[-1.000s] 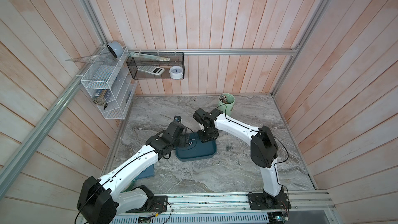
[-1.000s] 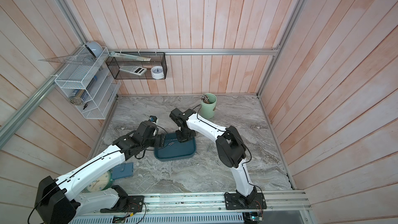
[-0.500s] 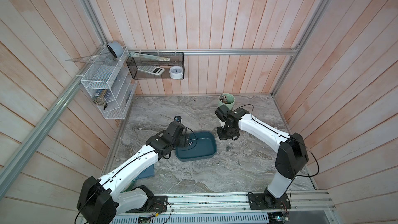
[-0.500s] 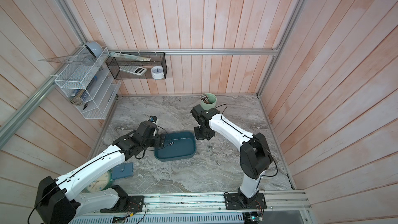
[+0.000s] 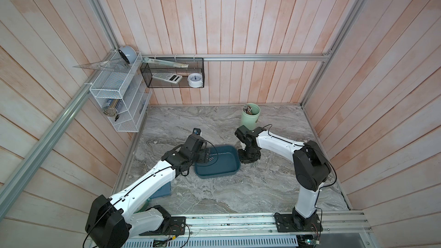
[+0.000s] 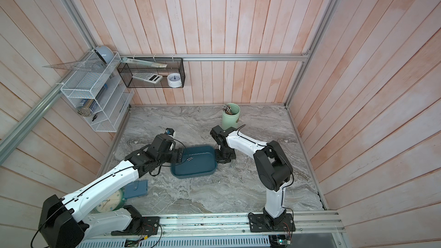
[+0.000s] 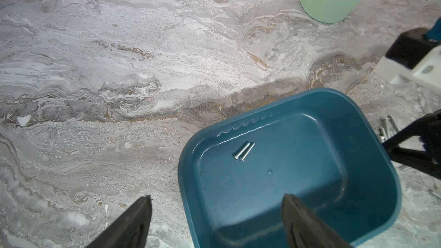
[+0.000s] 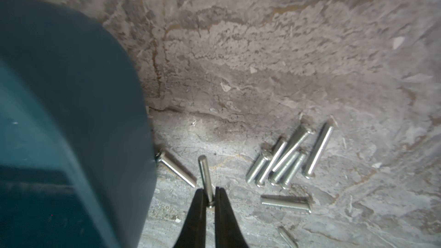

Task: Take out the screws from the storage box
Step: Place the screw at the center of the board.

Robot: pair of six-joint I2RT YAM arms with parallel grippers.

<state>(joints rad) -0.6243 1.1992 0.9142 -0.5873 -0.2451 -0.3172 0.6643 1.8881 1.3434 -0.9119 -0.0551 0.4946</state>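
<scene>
Right gripper (image 8: 210, 189) clamped on one screw (image 8: 205, 175), just outside storage box (image 7: 310, 103). Left gripper (image 7: 216, 196) gaped wide, astride one box wall. Two screws (image 7: 244, 151) lay inside; more screws (image 8: 286, 161) heaped beside it on marble tabletop (image 8: 286, 67).

Lit softly in both top views, bowing wall planks (image 5: 214, 20) toward the edges. Catches a glare streak on the storage box (image 7: 238, 132) in the left wrist view. Smears that box in the right wrist view, renders the screws (image 8: 318, 151) crisper, shades the counter (image 8: 214, 106) beside.
</scene>
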